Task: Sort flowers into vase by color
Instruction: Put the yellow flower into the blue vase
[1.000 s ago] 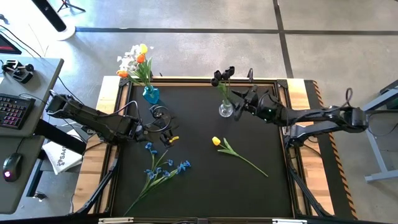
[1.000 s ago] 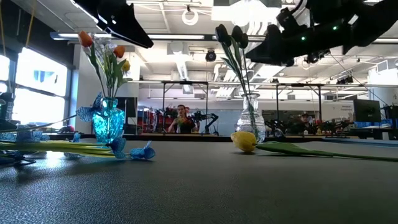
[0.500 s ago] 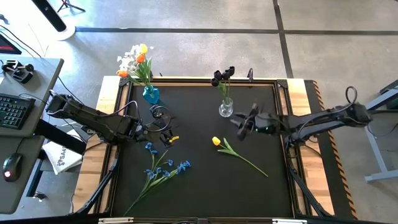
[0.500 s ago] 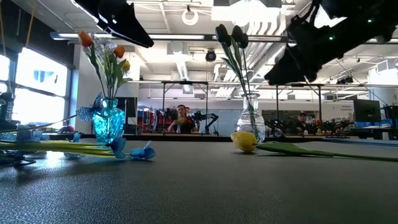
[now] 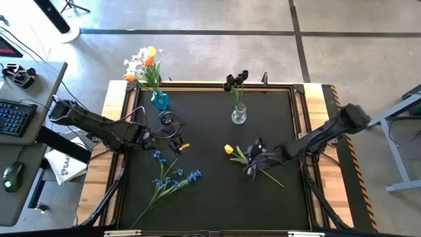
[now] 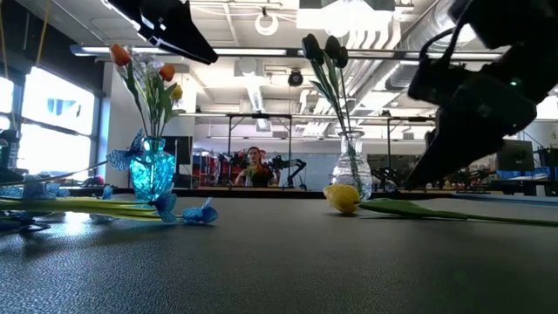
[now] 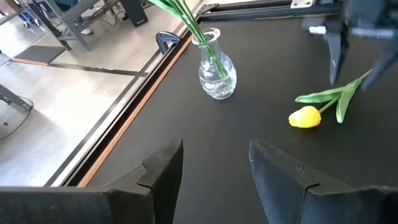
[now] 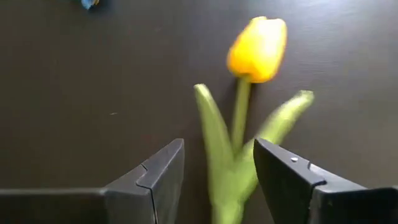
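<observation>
Nearest, toward the left of the table [image 5: 217, 197], the blue sprays [image 5: 172, 179] lie flat on the mat, loose and not yet in any vase. A little farther in and right of them, the yellow tulip [image 5: 229, 149] lies with its stem running toward the near right; the right gripper [image 5: 255, 160] hangs low over that stem with its fingers apart, straddling it but not clamped on anything, as the right wrist view shows, where the stem and leaves sit between the two dark fingers [image 8: 155, 180]. At about the same depth on the left, the left gripper [image 5: 172, 141] waits high above the mat beside the heads of the blue sprays, its fingers apart and holding nothing. Farther back, the clear vase [image 5: 239, 116] holds the dark tulips [image 5: 235, 79], and at the far left corner the blue vase [image 5: 159, 100] holds white sprays, orange tulips and one yellow tulip [image 5: 144, 63]. So most of the flowers seem sorted; what looks left is the loose yellow tulip, probably meant for the blue vase with the bright flowers, and the blue sprays.
</observation>
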`<control>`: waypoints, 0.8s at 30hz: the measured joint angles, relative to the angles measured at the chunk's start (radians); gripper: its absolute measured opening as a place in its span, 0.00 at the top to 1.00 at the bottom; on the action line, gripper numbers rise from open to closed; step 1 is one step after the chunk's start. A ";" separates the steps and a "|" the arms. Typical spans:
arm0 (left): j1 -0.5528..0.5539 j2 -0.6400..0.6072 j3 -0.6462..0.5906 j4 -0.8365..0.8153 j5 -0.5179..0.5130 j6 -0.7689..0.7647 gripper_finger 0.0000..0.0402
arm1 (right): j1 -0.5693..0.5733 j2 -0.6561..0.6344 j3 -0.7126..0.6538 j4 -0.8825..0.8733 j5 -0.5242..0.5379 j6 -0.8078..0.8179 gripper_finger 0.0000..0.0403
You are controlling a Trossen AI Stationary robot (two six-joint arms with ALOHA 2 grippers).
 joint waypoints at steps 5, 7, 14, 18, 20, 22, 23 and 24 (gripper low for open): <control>0.000 0.000 0.000 0.017 0.000 0.000 0.57 | -0.016 0.158 0.143 -0.134 -0.055 -0.061 0.62; 0.000 0.000 0.000 0.017 0.000 0.000 0.57 | -0.025 0.198 0.207 -0.246 -0.061 -0.058 0.67; 0.000 0.000 0.000 0.016 0.000 0.001 0.57 | -0.030 0.236 0.313 -0.414 -0.070 -0.096 0.87; 0.000 0.000 0.000 0.013 0.000 0.002 0.57 | -0.030 0.233 0.314 -0.419 -0.087 -0.118 0.98; 0.000 0.000 0.000 0.011 0.000 0.002 0.57 | -0.032 0.232 0.296 -0.394 -0.083 -0.115 0.99; 0.000 0.000 0.000 0.007 0.001 0.002 0.57 | -0.036 0.228 0.264 -0.332 -0.080 -0.113 0.98; 0.000 0.000 0.000 0.008 0.003 0.002 0.57 | -0.036 0.225 0.246 -0.288 -0.076 -0.120 0.99; 0.000 0.000 0.000 0.008 0.006 0.005 0.57 | -0.037 0.224 0.230 -0.235 -0.067 -0.137 0.99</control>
